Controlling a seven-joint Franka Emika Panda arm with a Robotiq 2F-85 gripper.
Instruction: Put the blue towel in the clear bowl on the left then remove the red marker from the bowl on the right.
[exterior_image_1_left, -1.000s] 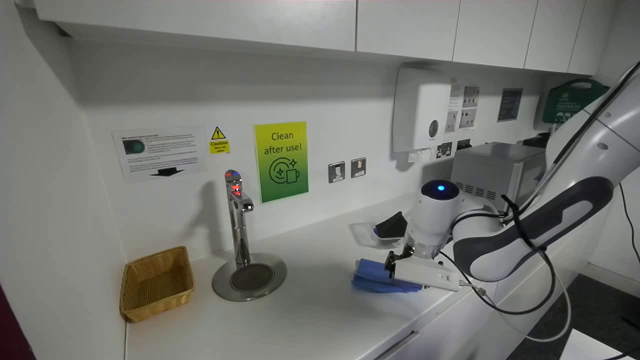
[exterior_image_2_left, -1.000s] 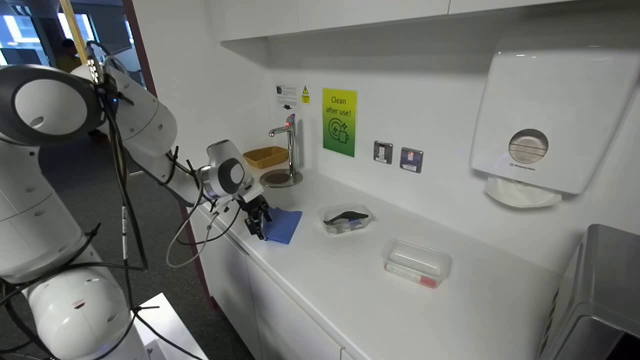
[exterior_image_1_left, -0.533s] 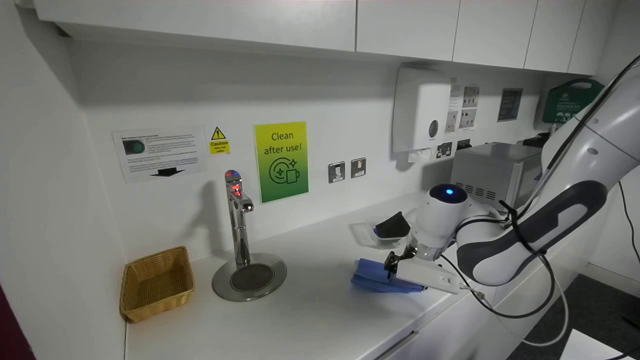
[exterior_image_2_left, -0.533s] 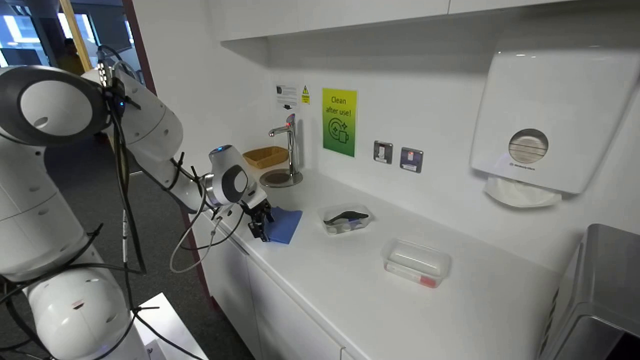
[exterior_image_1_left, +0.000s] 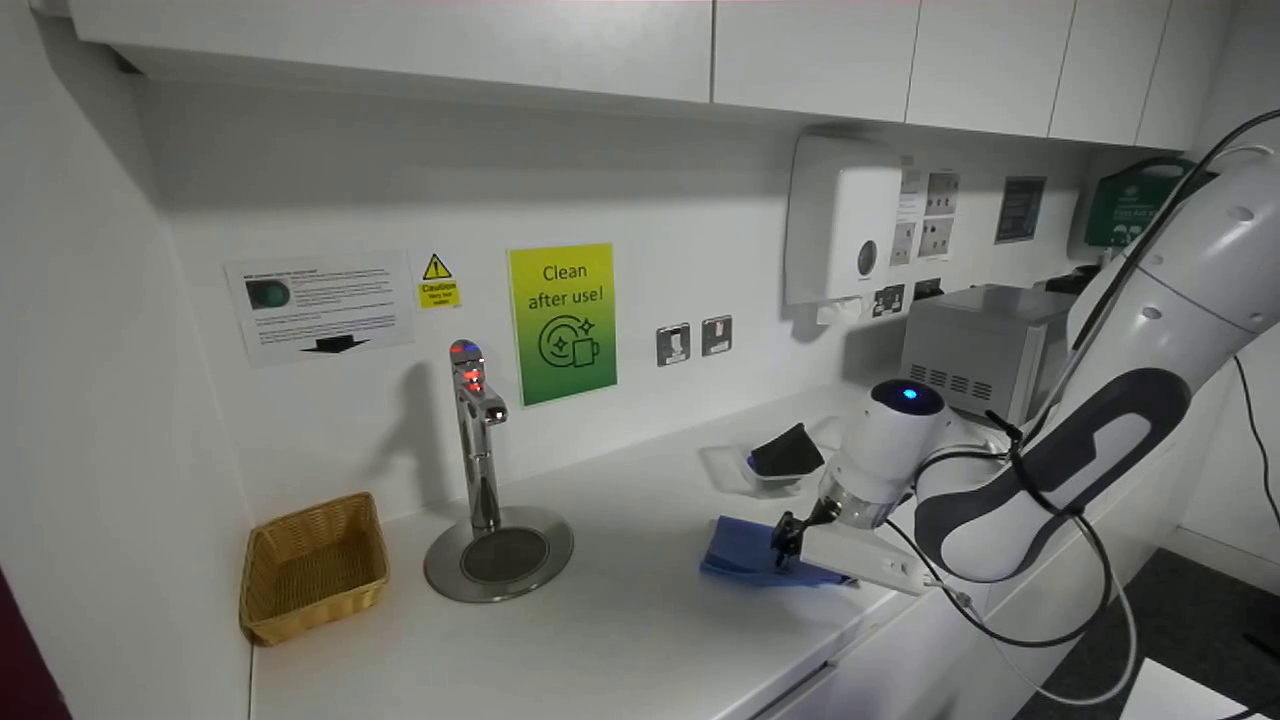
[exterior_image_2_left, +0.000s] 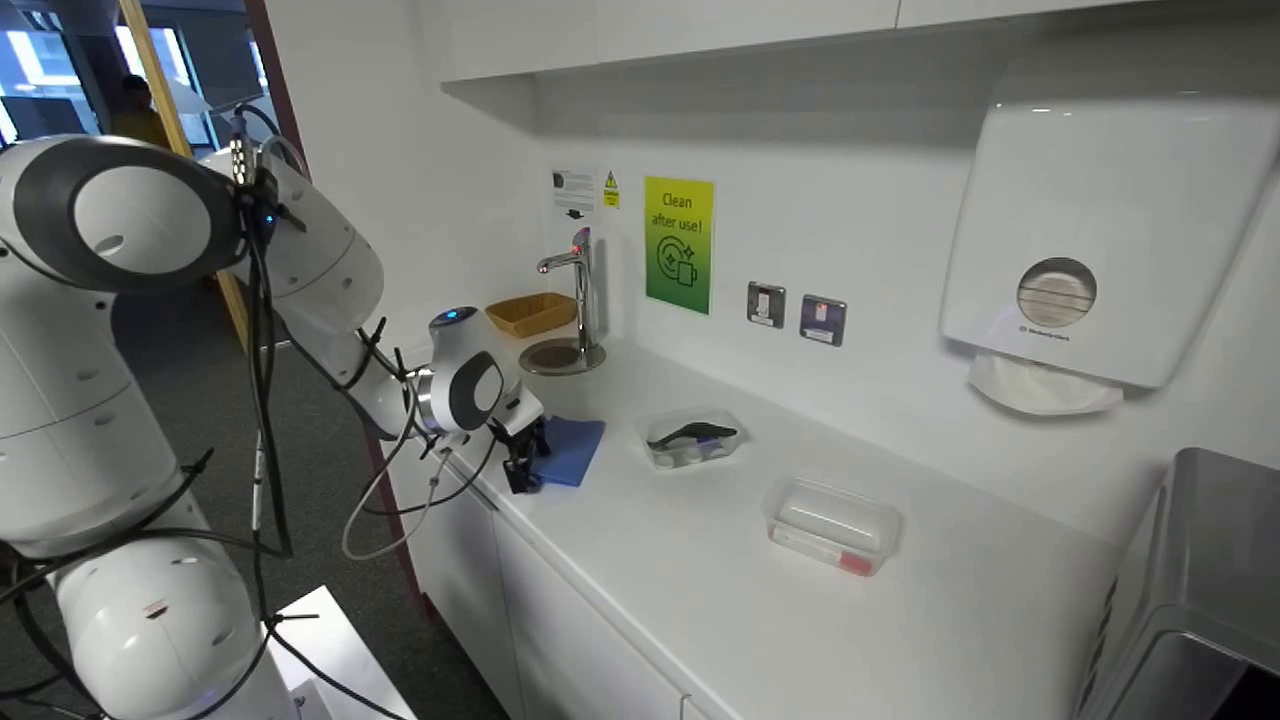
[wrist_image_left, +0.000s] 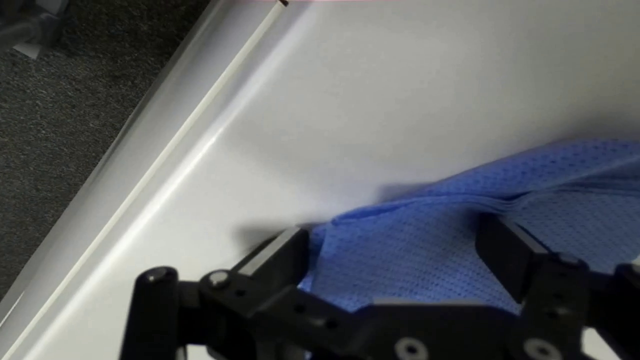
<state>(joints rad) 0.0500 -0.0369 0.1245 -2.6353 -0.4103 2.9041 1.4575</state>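
The gripper (wrist_image_left: 392, 235) has its two black fingers (wrist_image_left: 502, 250) apart, and in the wrist view the blue towel (wrist_image_left: 410, 255) spreads between them. One finger stands in over the towel; the other is at its corner, with bare counter (wrist_image_left: 360, 115) on the outer side. Whether either fingertip touches the towel, I cannot tell. The towel lies folded on the counter below the gripper and reaches out past it, on the side away from the counter's front edge (wrist_image_left: 182, 170).

Beyond the towel from the gripper, a clear bowl (exterior_image_2_left: 720, 450) holds a black object (exterior_image_2_left: 690, 433). Farther from the gripper, another clear bowl (exterior_image_2_left: 825, 515) shows a red thing (exterior_image_2_left: 856, 563) low at one corner, too unclear to identify. On the gripper's opposite side from that bowl, well apart, are the tap (exterior_image_2_left: 583, 290) and a wicker basket (exterior_image_2_left: 532, 315).
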